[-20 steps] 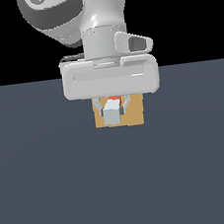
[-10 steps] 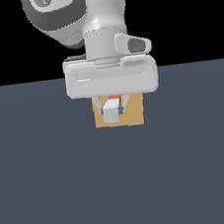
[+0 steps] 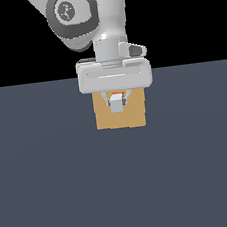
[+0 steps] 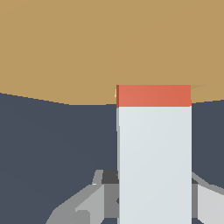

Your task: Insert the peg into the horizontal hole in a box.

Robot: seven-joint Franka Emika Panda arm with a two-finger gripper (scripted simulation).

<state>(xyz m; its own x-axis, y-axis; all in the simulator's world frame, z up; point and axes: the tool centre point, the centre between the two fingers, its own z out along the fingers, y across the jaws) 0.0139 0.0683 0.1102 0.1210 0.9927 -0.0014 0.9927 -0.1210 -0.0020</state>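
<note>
arm (image 3: 98, 16): showing glossy white shells, with a dark grey joint cap
pincer (image 3: 116, 101): showing a wide white-grey body and grey fingers (image 4: 83, 205)

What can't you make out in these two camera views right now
- The hole: hidden in both views; the peg and gripper cover that part of the box.
- Peg's orange end: wrist view shows only a short band at the box face; how deep it sits is hidden.
- Finger contact: too small in the exterior view.
</note>
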